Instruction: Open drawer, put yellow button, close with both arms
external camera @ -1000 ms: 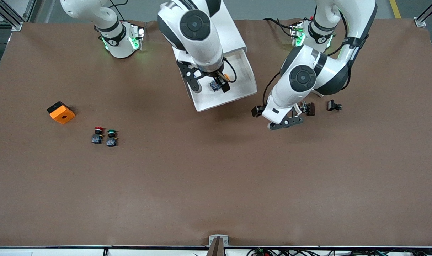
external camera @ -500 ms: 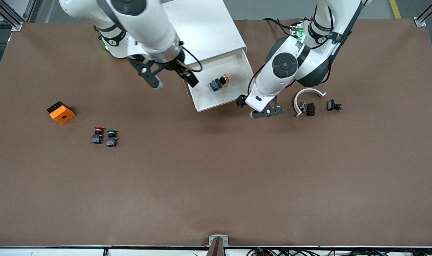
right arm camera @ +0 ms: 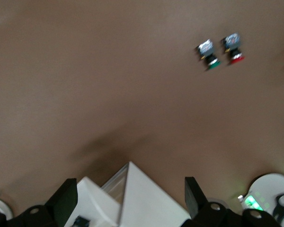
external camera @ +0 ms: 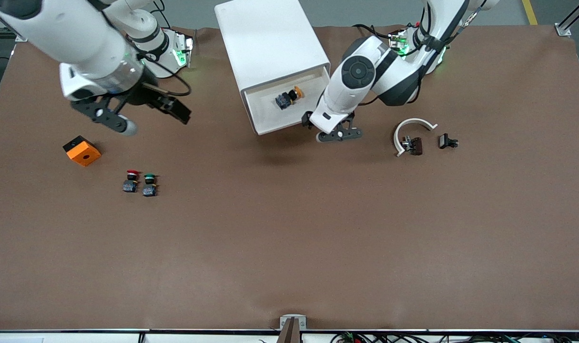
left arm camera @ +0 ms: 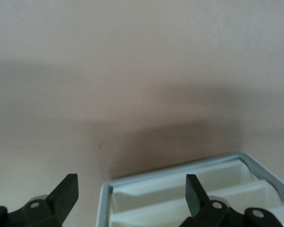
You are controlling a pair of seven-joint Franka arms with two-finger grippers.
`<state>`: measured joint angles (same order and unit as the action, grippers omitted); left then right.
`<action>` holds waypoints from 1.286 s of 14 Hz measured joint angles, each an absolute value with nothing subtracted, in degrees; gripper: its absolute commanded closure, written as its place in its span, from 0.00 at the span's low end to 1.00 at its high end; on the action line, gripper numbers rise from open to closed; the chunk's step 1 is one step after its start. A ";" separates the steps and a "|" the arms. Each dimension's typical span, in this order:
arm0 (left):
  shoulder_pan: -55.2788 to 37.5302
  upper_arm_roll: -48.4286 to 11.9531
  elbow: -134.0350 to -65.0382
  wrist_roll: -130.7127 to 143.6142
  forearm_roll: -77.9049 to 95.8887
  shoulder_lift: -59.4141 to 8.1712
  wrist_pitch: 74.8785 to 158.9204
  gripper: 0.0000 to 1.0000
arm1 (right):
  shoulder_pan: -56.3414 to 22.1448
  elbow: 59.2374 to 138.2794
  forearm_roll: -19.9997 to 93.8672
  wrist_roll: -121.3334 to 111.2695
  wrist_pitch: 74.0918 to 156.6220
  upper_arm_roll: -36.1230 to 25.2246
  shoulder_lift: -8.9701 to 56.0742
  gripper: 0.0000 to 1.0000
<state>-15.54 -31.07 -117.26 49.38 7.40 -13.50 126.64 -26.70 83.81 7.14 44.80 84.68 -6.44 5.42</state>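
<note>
The drawer [external camera: 262, 121] sticks partly out of the white cabinet [external camera: 270, 38]. In it the yellow button [external camera: 287, 98] lies on its side, with nothing holding it. My left gripper [external camera: 323, 129] is open, low at the drawer's front corner toward the left arm's end. In the left wrist view that corner of the drawer [left arm camera: 106, 189] lies between the spread fingers of my left gripper [left arm camera: 131, 189]. My right gripper [external camera: 156, 122] hangs open and empty over bare table between the cabinet and an orange block. The right wrist view shows the right gripper [right arm camera: 130, 194] open, with the cabinet [right arm camera: 146, 203] far below.
An orange block [external camera: 82, 150] lies toward the right arm's end, with a red-capped button [external camera: 132, 181] and a green-capped button [external camera: 149, 185] nearer the front camera. A white curved piece [external camera: 413, 126] and small black parts [external camera: 447, 141] lie toward the left arm's end.
My right gripper left the yellow button in the drawer and swung away toward its own end. My left gripper came to the drawer's front, and the drawer slid partway in.
</note>
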 measured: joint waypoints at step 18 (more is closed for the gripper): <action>-14.86 -41.72 -119.71 58.91 7.39 -13.52 126.84 0.00 | -5.93 89.23 -0.53 2.15 88.70 -6.26 1.57 0.00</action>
<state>-14.86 -41.72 -119.71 58.91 7.39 -13.52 126.84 -5.93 89.23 -0.53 2.15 88.70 -6.26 1.57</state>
